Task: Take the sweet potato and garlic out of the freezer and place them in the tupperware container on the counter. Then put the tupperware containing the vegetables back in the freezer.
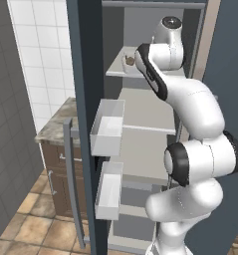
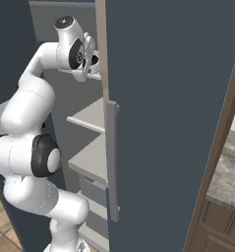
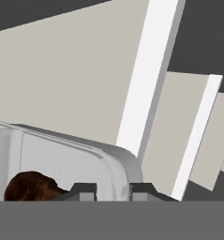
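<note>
While setting the tupperware container (image 3: 62, 150) onto the freezer (image 1: 85, 99) upper shelf (image 1: 118, 69), keep it level and push it far in before letting go. Gripper (image 3: 113, 191) pinched almost closed on the container's near rim. Sweet potato (image 3: 31, 187) inside, left corner; garlic (image 1: 128, 61) probably alongside. White door bins (image 1: 108, 127) at left, nothing seen inside.

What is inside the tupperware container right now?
In the hand view, the sweet potato lies inside the tupperware container, at its near left. The rest of the tray floor that shows is bare; its nearest part is cut off, so the garlic cannot be confirmed there.
</note>
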